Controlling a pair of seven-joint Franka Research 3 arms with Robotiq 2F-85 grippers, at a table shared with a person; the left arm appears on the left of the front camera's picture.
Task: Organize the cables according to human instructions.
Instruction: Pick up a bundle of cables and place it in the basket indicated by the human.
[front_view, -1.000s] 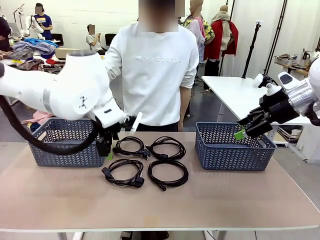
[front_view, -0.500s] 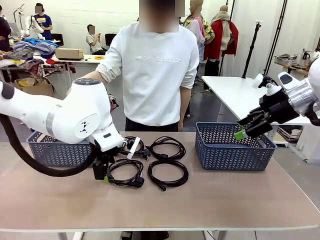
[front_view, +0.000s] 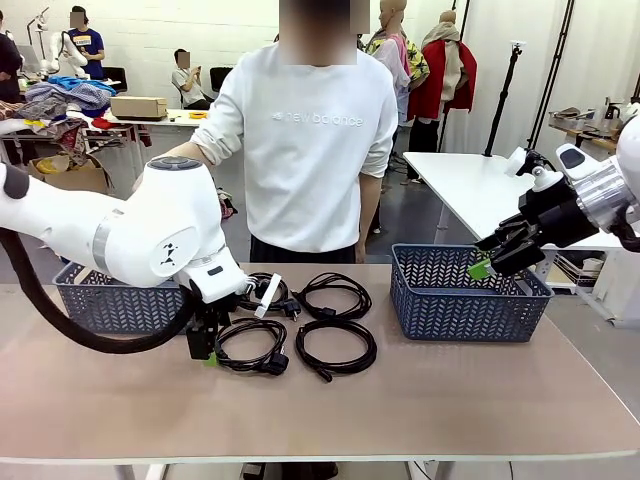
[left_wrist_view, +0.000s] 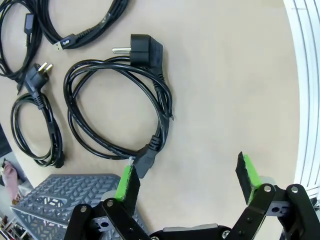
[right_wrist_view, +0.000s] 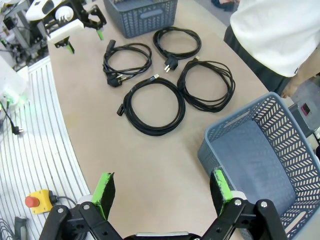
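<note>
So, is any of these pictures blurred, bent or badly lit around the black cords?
Front view: even light, four thin black coiled cables sharp, faint shadows on the tan table. Left wrist view: nearest coil crisp, no glare. Right wrist view: sharp too, but the wide lens bows the table edge.

- Plain white wall (front_view: 170, 25) across the back
- White table (front_view: 470, 190) at right, black stand (front_view: 503, 100) behind it
- Far left, table heaped with clothes (front_view: 50, 103), cardboard box (front_view: 138, 106) alongside
- Grey floor (front_view: 410, 215)
</note>
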